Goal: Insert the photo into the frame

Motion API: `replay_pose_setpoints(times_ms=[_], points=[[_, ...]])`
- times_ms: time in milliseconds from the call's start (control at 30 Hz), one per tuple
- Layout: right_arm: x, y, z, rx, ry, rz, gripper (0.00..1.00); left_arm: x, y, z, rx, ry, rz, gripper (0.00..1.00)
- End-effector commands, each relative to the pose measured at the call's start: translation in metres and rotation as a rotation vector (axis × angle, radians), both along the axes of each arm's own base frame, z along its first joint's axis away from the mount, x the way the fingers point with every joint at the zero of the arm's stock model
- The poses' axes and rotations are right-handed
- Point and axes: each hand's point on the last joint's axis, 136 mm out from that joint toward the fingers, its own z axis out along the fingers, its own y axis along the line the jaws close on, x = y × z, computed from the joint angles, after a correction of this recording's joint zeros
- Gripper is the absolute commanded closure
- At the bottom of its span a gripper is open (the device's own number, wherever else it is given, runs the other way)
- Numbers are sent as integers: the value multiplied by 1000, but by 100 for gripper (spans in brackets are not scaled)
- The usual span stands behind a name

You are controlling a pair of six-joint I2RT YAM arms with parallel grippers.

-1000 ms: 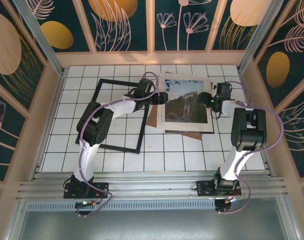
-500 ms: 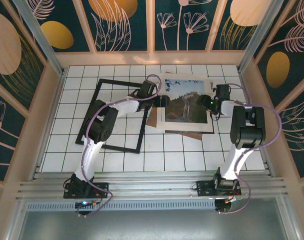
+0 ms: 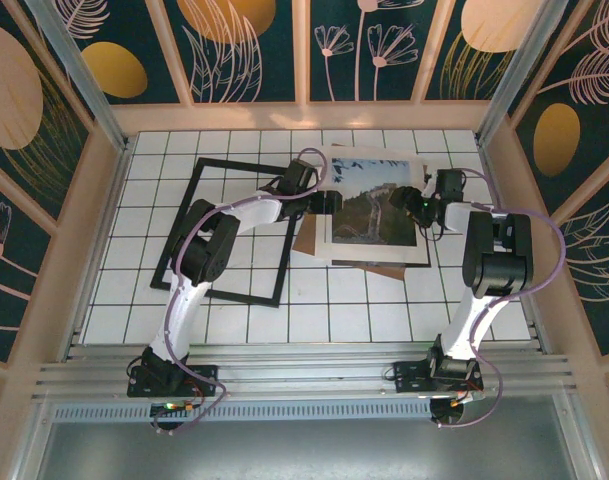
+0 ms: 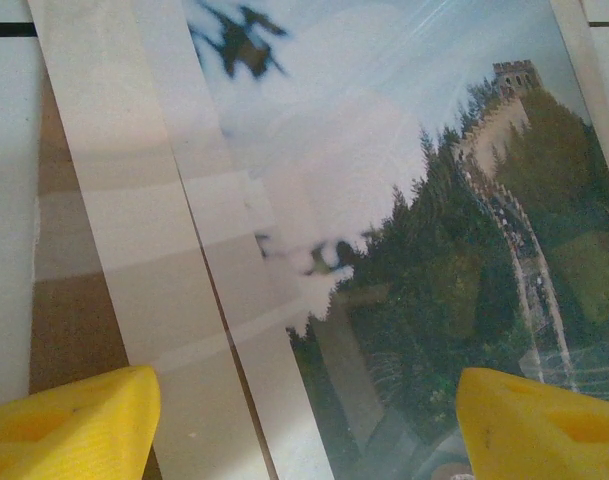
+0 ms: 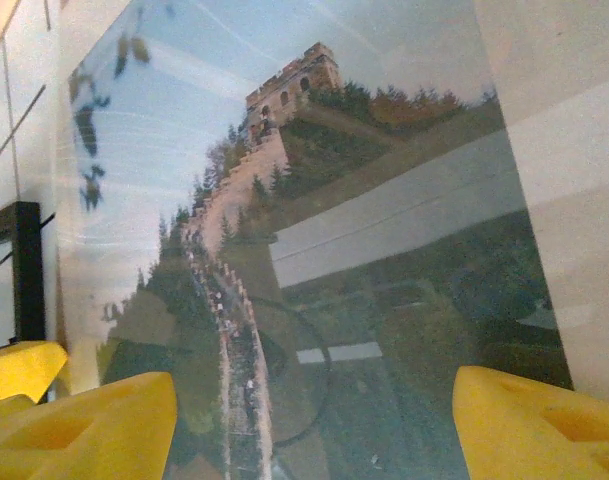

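Observation:
The photo (image 3: pixel 374 205) lies face up at the back middle of the tiled table, on a brown cardboard board (image 3: pixel 306 240). It shows a stone wall on green hills (image 4: pixel 484 260) under blue sky (image 5: pixel 314 200). The thin black frame (image 3: pixel 184 222) lies flat to its left. My left gripper (image 3: pixel 331 200) is at the photo's left edge, open, its yellow fingers (image 4: pixel 74 420) wide apart above the white border and print. My right gripper (image 3: pixel 414 203) is at the photo's right edge, also open, its fingers (image 5: pixel 539 420) spread over the print.
The white tiled table (image 3: pixel 364 310) is walled by wooden panels on three sides. The cardboard pokes out below the photo (image 3: pixel 389 268) and shows at its left (image 4: pixel 69 330). A bar of the frame (image 5: pixel 24 270) shows beyond the photo.
The left gripper has come down a little at the photo's left edge. The right gripper has edged slightly left and its jaws have narrowed a touch. The photo has not tilted.

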Motion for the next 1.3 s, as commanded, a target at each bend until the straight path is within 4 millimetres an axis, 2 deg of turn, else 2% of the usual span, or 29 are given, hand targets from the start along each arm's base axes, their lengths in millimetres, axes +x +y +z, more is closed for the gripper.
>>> replay_pose_setpoints(times_ms=[0,200,400,467,567,767,833,967,1100,1267], points=[[-2,-1,16,88,-49,1,27,-16,-4,-29,38,72,-35,22],[-6,-10,26,144,-93,-17,27,-16,-3,-32,44,75,-30,22],[-2,-47,23,-84,-66,-134,26,-9,-1,-19,59,35,-16,22],[3,-58,21,-145,-51,-166,26,-7,-3,-15,65,22,-20,22],[14,-66,18,-178,-41,-189,26,-9,-7,-18,69,27,-29,22],[44,-79,11,-215,-33,-209,26,-26,-31,-18,56,39,-90,23],[52,-84,9,-229,-27,-214,26,-29,-38,-12,40,36,-109,23],[64,-97,5,-252,-14,-228,26,-29,-37,8,29,6,-102,23],[66,-95,1,-237,-7,-205,27,-26,-33,28,38,-47,-91,23],[63,-91,-8,-231,19,-168,27,-13,-13,40,109,-125,-2,21]])
